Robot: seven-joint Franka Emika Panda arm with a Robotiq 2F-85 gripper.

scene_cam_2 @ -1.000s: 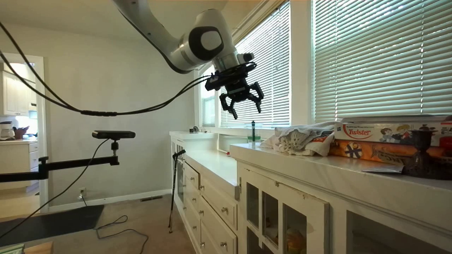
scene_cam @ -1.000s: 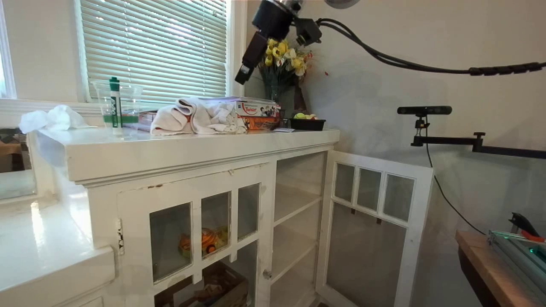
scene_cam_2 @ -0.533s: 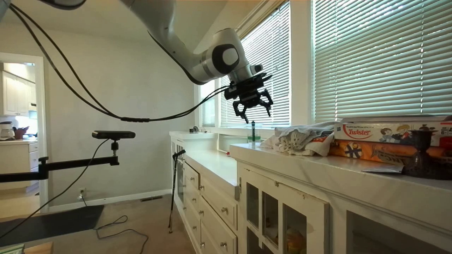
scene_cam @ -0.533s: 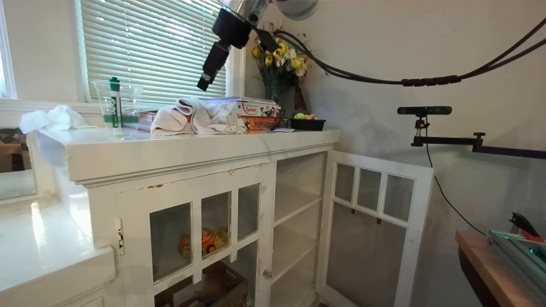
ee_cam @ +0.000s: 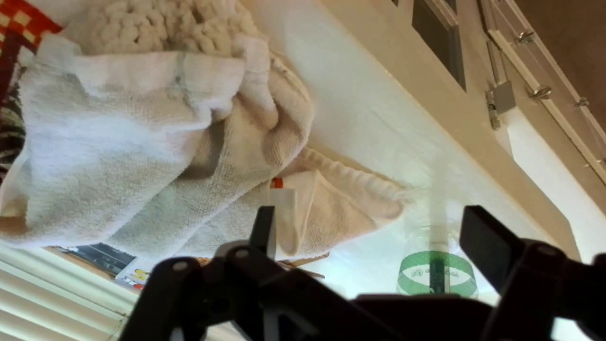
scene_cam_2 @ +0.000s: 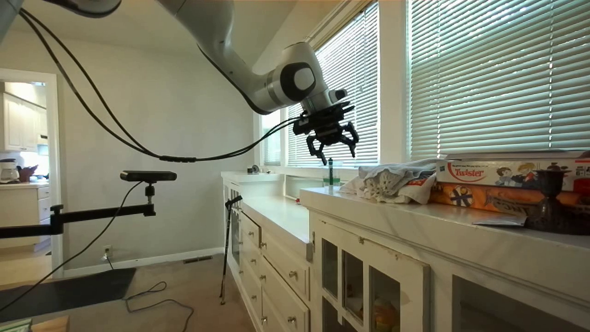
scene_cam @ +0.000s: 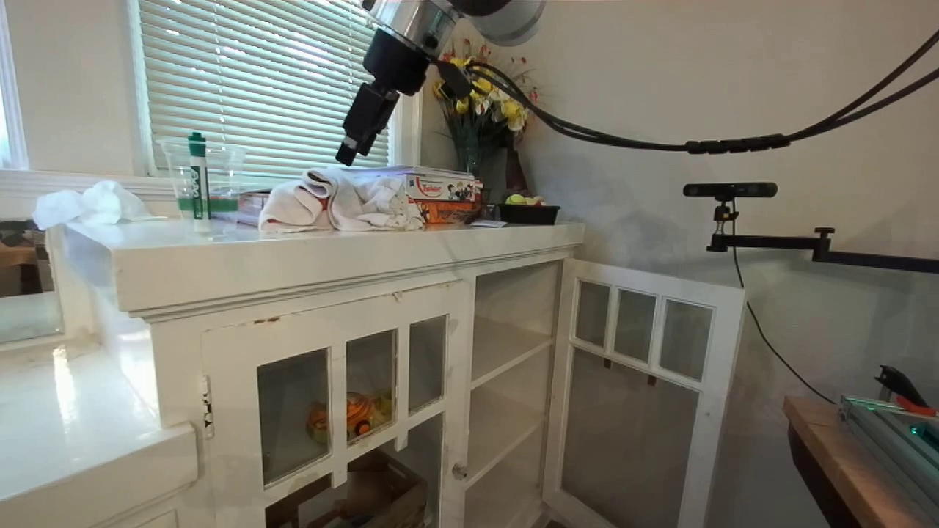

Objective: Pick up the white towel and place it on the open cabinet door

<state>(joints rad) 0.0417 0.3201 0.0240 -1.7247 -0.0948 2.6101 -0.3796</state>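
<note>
Pincer [scene_cam_2: 339, 159] wide above counter [ee_cam: 362, 123], white towel [scene_cam: 359, 204] between game boxes [scene_cam_2: 484, 173] and plastic cup [scene_cam: 225, 180].

Bright daylight behind the blinds [scene_cam: 268, 84], soft shadows on the wall [scene_cam: 638, 165], glare on the lower counter [scene_cam: 81, 433].

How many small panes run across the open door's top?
3, side by side on the door in an exterior view: left pane, middle pane, right pane. None looks hidden.

Gripper [scene_cam_2: 339, 158] lower, nearer the white towel [scene_cam: 351, 205]
</note>
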